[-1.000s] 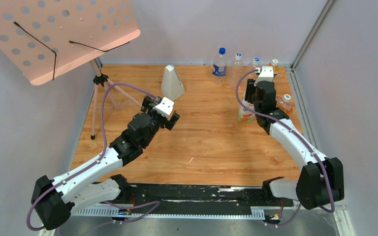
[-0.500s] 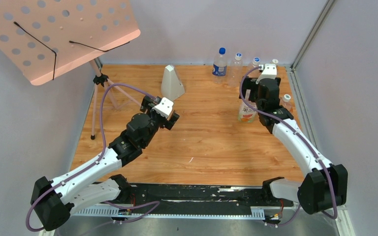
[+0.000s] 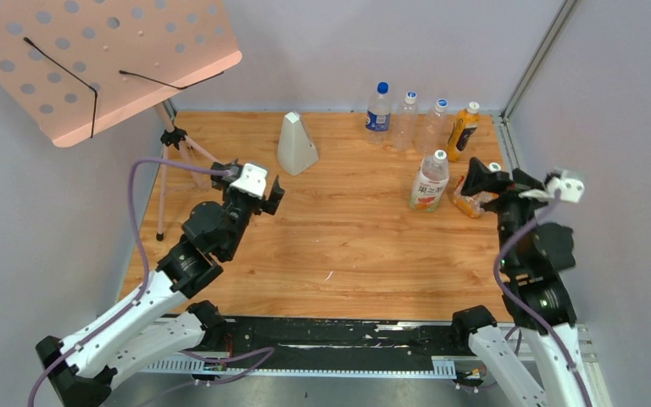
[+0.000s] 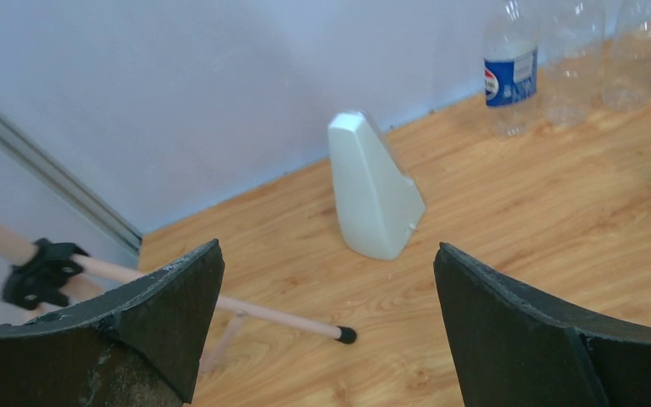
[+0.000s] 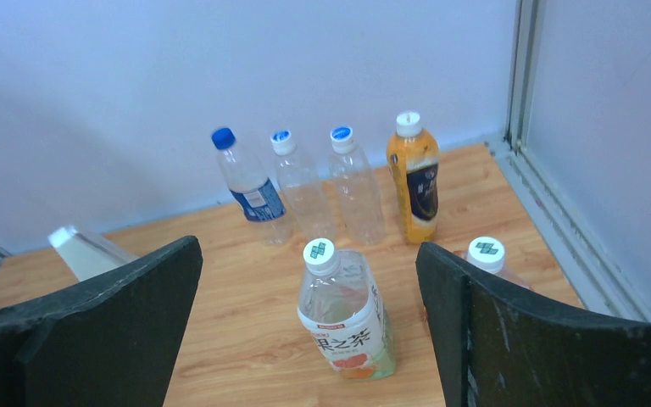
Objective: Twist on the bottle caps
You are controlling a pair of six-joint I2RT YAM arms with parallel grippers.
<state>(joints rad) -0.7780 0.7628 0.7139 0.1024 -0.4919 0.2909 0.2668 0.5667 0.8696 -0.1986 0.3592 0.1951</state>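
Note:
The larger bottle (image 3: 428,185) (image 5: 349,320) stands upright at the right of the table with a white cap (image 3: 441,156) (image 5: 319,252) on its neck. To its right is the smaller bottle (image 3: 473,203), also with a white cap (image 5: 485,252) on it; its body is mostly hidden behind my right finger. My right gripper (image 3: 497,180) (image 5: 307,253) is open, drawn back on the near side of both bottles and touching neither. Over the table's left part, my left gripper (image 3: 264,197) (image 4: 329,251) is open and holds nothing.
Along the back wall stand a blue-labelled bottle (image 3: 378,108), two clear bottles (image 3: 407,117) (image 3: 435,121) and an orange juice bottle (image 3: 463,130). A white wedge (image 3: 296,144) (image 4: 373,191) sits at back centre. A pink music stand (image 3: 102,59) with tripod legs (image 3: 169,182) stands at the left.
My right gripper opened, let go of the larger bottle's top and pulled back toward the near right. My left arm drew back to the left.

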